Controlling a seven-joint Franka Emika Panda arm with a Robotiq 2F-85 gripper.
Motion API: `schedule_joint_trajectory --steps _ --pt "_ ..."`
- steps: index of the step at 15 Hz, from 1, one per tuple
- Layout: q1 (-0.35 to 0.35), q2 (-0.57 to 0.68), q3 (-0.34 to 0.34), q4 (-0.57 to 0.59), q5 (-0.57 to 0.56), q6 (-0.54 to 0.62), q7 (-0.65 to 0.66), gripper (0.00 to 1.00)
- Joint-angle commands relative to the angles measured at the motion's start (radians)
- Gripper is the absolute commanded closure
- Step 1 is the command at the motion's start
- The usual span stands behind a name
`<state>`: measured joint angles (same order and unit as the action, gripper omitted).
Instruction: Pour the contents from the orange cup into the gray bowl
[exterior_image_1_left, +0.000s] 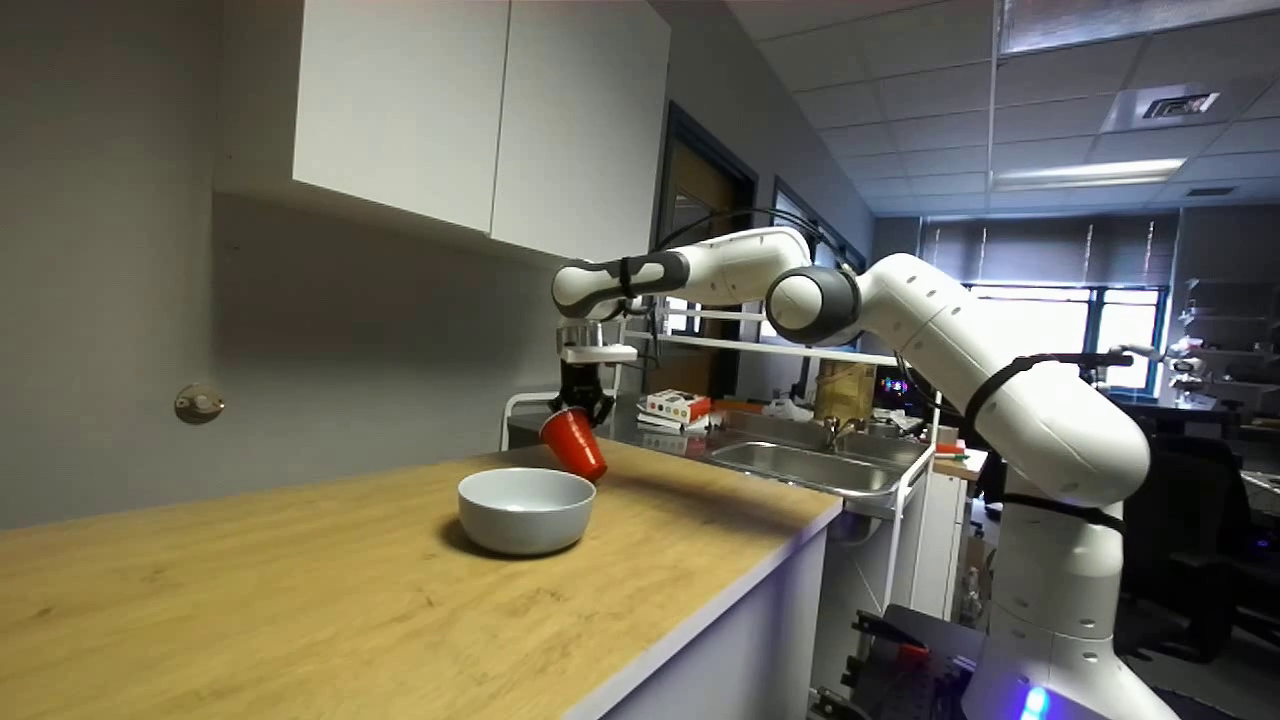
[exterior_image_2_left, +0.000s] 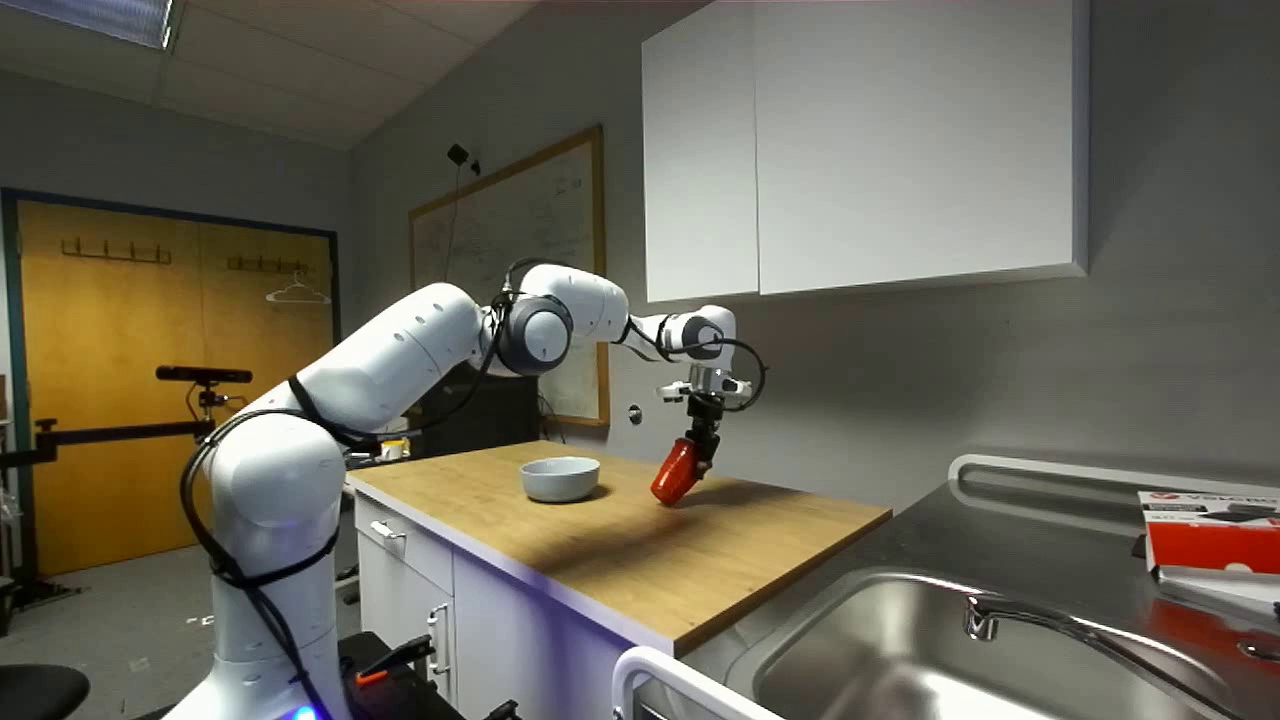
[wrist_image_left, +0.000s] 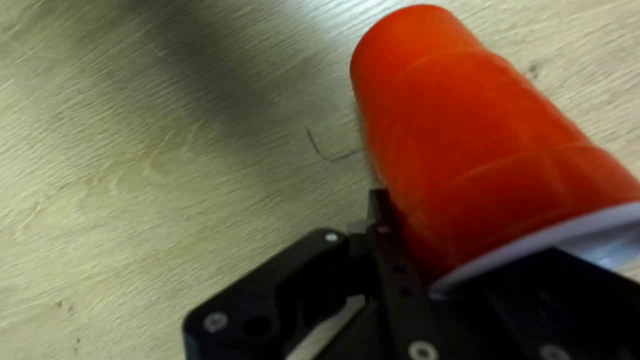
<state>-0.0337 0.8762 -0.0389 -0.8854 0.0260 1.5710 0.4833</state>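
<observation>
Orange cup (exterior_image_1_left: 574, 444): off upright, mouth seeming to lean toward the wall (exterior_image_1_left: 400, 340), base lower; over the wooden counter (exterior_image_1_left: 330, 590), near but apart from the gray bowl (exterior_image_1_left: 526, 525). Whether its base touches down, can't tell. Your gripper (exterior_image_1_left: 583, 406) is clamped on the cup near its mouth. Grasp done, by my reading; carry and pour seem left. Contents don't show, so you can't confirm anything's inside. You'd likely need height to clear the bowl's edge, then a tilt its way. Farther out: cabinet (exterior_image_1_left: 580, 120) near your wrist (exterior_image_1_left: 577, 289), depth unclear, worth watching on a lift; sink (exterior_image_2_left: 850, 640) past the counter's end.
</observation>
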Motion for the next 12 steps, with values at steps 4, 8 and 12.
schedule_joint_trajectory --steps 4,8,12 --pt "0.105 -0.090 -0.020 -0.063 -0.095 0.058 0.079 0.94" --pt "0.191 -0.137 -0.049 -0.095 -0.208 0.134 0.176 0.94" --pt "0.293 -0.191 -0.093 -0.171 -0.371 0.231 0.297 0.94"
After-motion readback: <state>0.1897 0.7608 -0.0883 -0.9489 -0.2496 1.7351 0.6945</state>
